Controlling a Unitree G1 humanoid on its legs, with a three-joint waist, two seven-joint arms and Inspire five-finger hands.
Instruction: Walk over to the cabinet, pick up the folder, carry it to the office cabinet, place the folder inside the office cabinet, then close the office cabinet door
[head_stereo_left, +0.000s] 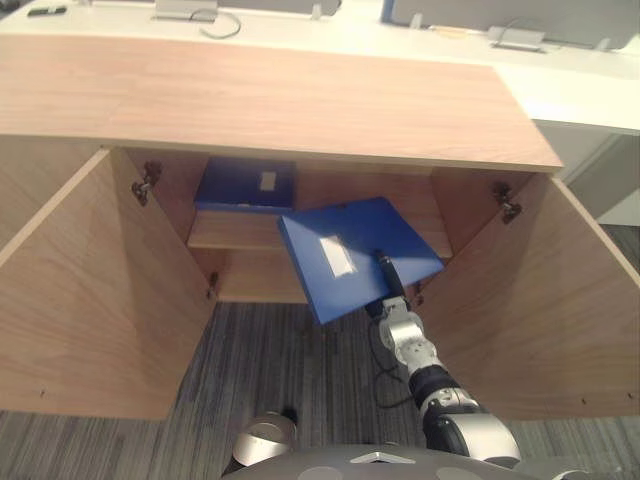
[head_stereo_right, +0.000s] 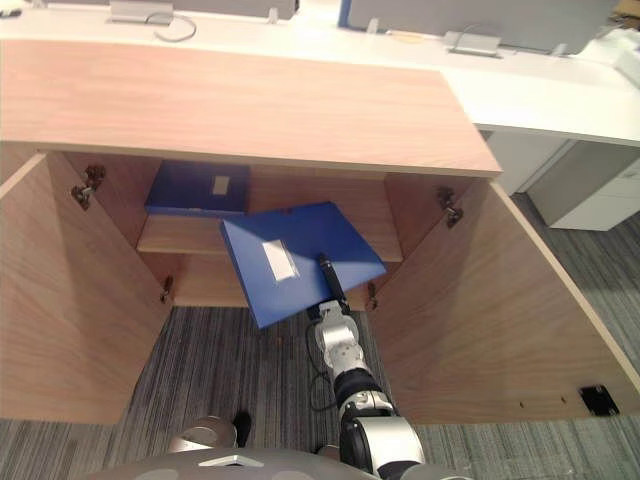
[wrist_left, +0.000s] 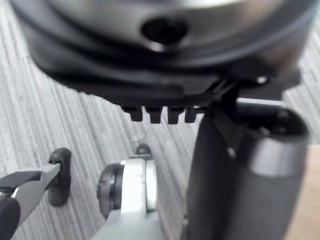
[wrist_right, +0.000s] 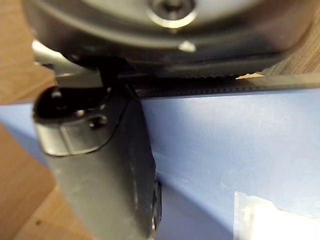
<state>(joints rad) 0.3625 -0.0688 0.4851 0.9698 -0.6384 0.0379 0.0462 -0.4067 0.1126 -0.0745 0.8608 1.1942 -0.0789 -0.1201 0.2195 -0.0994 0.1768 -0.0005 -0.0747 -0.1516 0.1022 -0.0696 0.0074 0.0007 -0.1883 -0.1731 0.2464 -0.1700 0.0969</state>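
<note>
Folder (head_stereo_left: 355, 258) sits pinched in right hand (head_stereo_left: 388, 282), thumb on top, tilted at cabinet (head_stereo_left: 300, 100) mouth, just outside its shelf (head_stereo_left: 235, 232). Placing step; next needs pushing inward, levelling, release.

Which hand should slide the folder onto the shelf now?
Right. The right hand pinches the folder at the open cabinet's mouth, just in front of the shelf. The left hand hangs low over the carpet, away from it.

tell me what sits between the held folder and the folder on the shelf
Nothing but a bare strip of shelf, seen in both eye views, separates the held folder in the right hand from the shelf folder.
</note>
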